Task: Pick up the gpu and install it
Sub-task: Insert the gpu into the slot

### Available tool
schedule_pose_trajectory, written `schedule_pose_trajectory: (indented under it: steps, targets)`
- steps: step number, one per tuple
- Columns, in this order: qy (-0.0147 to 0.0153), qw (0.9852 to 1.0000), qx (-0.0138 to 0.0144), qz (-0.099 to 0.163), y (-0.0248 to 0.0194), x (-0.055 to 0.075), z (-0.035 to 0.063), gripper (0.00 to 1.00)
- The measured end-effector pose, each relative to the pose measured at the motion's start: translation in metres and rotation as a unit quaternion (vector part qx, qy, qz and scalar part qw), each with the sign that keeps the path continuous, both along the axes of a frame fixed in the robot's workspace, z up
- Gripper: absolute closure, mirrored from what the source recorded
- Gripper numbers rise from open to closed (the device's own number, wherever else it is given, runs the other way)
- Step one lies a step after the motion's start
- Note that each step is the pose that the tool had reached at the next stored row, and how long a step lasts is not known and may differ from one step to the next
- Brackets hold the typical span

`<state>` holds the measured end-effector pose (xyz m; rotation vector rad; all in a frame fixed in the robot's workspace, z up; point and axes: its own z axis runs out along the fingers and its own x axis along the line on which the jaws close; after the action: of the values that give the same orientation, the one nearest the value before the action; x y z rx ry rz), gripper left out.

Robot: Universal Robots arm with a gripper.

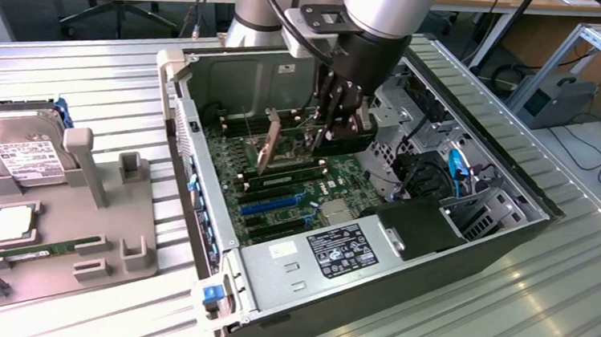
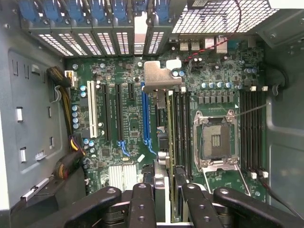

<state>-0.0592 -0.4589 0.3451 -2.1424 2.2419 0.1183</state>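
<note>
Fingers [image 2: 164, 199] are right up against the wrist camera, clamped on the top edge of the gpu [image 2: 162, 114], which stands edge-on over the motherboard [image 2: 130, 118], just beside the blue slot [image 2: 146, 116], with its silver bracket toward the case's rear slot covers [image 2: 95, 42]. From outside, the gripper [image 1: 338, 127] is down inside the open PC case [image 1: 377, 295], gpu [image 1: 270, 142] upright above the board. On the table, a hard drive [image 1: 18, 146] sits in a grey holder well apart from the case.

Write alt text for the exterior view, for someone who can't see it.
A robot arm's gripper reaches into an open computer case, holding the gpu upright on edge over the motherboard. On the exterior view's left, a grey fixture on the metal table holds a hard drive.
</note>
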Motion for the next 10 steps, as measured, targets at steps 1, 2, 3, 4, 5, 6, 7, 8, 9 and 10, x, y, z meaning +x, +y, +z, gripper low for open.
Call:
schedule_pose_trajectory:
  steps: [1, 2, 3, 4, 5, 6, 7, 8, 9, 10]
  targets:
    - [0.0, 1.0, 0.0, 0.0, 0.0, -0.0001, -0.0002, 0.73]
    - [0.0, 1.0, 0.0, 0.0, 0.0, -0.0001, -0.0003, 0.73]
    - [0.0, 1.0, 0.0, 0.0, 0.0, -0.0002, -0.0005, 0.73]
    - [0.0, 1.0, 0.0, 0.0, 0.0, -0.0002, -0.0007, 0.73]
    - [0.0, 1.0, 0.0001, 0.0, 0.0, -0.0002, -0.0009, 0.73]
    - [0.0, 1.0, 0.0001, 0.0, 0.0, -0.0002, -0.0011, 0.73]
    - [0.0, 1.0, 0.0, 0.0, -0.0001, -0.0003, -0.0013, 0.73]
    - [0.0, 1.0, 0.0, 0.0, -0.0001, -0.0003, -0.0015, 0.73]
    - [0.0, 1.0, 0.0, 0.0, -0.0001, -0.0004, -0.0017, 0.73]
    - [0.0, 1.0, 0.0, 0.0, -0.0001, -0.0004, -0.0019, 0.73]
